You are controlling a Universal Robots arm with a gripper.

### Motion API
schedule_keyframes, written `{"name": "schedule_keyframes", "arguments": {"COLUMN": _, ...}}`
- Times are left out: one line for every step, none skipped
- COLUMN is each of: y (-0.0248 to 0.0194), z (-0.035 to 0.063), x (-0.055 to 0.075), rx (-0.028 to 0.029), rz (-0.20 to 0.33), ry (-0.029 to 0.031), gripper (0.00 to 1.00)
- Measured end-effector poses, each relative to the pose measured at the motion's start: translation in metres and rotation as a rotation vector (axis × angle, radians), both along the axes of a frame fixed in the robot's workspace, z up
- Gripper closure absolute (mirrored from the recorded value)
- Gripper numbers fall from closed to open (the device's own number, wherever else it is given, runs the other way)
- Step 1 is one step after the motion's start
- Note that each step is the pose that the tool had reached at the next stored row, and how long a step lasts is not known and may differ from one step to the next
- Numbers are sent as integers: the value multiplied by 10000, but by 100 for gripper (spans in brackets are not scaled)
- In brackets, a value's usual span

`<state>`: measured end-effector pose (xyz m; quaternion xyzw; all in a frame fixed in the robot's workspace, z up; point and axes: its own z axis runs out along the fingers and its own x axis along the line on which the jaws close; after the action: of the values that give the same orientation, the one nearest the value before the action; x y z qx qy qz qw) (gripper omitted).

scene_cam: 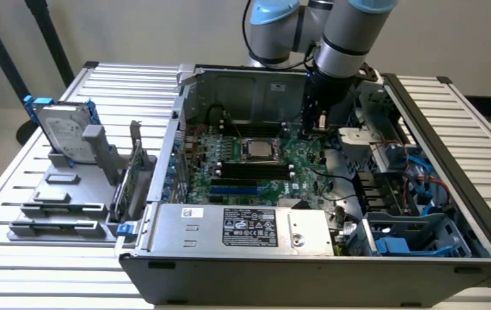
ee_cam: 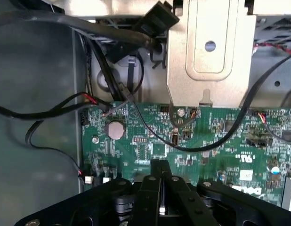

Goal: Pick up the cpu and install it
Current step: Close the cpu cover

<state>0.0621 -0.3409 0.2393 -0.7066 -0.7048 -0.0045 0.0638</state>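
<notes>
The arm [scene_cam: 348, 32] is reaching down into the far right corner of the open case [scene_cam: 314, 268] on the exterior view's right, and its upper part is running out of the picture. Down there the gripper [scene_cam: 319, 126] is sinking into shadow, so its shape is hard to make out from outside. At the wrist the gripper [ee_cam: 159, 165] is showing its fingers [ee_cam: 152, 183] pressed together just above the motherboard [ee_cam: 206, 141]. Only a thin pale sliver is glinting at the seam, and I cannot tell what it is.

The cpu [scene_cam: 258, 150] is looking like the shiny square lying inside the dark framed socket at the middle of the board, well apart from the gripper. Whether it is fully seated, I cannot tell.

Black cables [ee_cam: 42, 113] are looping over the board's edge, crossing near a coin cell [ee_cam: 115, 129], and a bare metal bracket [ee_cam: 211, 47] is covering the far side.

The case is lying on a slatted metal table [scene_cam: 477, 129], with a plain pale wall [scene_cam: 142, 32] behind. On the exterior view's left a grey rack [scene_cam: 56, 194] is holding a hard drive [scene_cam: 60, 132] upright in a blue frame.

White lettering [ee_cam: 251, 190] on the board is seeming to read Dell, half cut off. The power supply [scene_cam: 176, 229] at the near side is carrying a dark label [scene_cam: 250, 227], its print too small to read.
</notes>
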Motion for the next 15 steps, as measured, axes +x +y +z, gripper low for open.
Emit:
{"name": "schedule_keyframes", "arguments": {"y": 0, "z": 9, "x": -2, "rx": -3, "rz": -17, "ry": 53, "gripper": 89}}
{"name": "schedule_keyframes", "arguments": {"y": -1, "z": 17, "x": -7, "rx": 10, "rz": -23, "ry": 95, "gripper": 89}}
{"name": "schedule_keyframes", "arguments": {"y": -1, "z": 24, "x": -16, "rx": 32, "rz": -27, "ry": 135, "gripper": 89}}
{"name": "schedule_keyframes", "arguments": {"y": -1, "z": 32, "x": -25, "rx": 52, "rz": -31, "ry": 176, "gripper": 89}}
{"name": "schedule_keyframes", "arguments": {"y": -1, "z": 36, "x": -37, "rx": 79, "rz": -35, "ry": 218, "gripper": 89}}
{"name": "schedule_keyframes", "arguments": {"y": -2, "z": 41, "x": -51, "rx": 109, "rz": -37, "ry": 265, "gripper": 89}}
{"name": "schedule_keyframes", "arguments": {"y": -3, "z": 45, "x": -64, "rx": 134, "rz": -37, "ry": 312, "gripper": 89}}
{"name": "schedule_keyframes", "arguments": {"y": -3, "z": 50, "x": -77, "rx": 157, "rz": -39, "ry": 359, "gripper": 89}}
{"name": "schedule_keyframes", "arguments": {"y": -4, "z": 55, "x": -91, "rx": 181, "rz": -39, "ry": 404, "gripper": 89}}
{"name": "schedule_keyframes", "arguments": {"y": -5, "z": 59, "x": -106, "rx": 209, "rz": -40, "ry": 450, "gripper": 89}}
{"name": "schedule_keyframes", "arguments": {"y": -6, "z": 63, "x": -122, "rx": 234, "rz": -40, "ry": 494, "gripper": 89}}
{"name": "schedule_keyframes", "arguments": {"y": -7, "z": 73, "x": -148, "rx": 273, "rz": -40, "ry": 518, "gripper": 89}}
{"name": "schedule_keyframes", "arguments": {"y": -9, "z": 83, "x": -177, "rx": 317, "rz": -38, "ry": 529, "gripper": 89}}
{"name": "schedule_keyframes", "arguments": {"y": -10, "z": 92, "x": -214, "rx": 350, "rz": -36, "ry": 537, "gripper": 89}}
{"name": "schedule_keyframes", "arguments": {"y": -11, "z": 97, "x": -256, "rx": 379, "rz": -37, "ry": 540, "gripper": 89}}
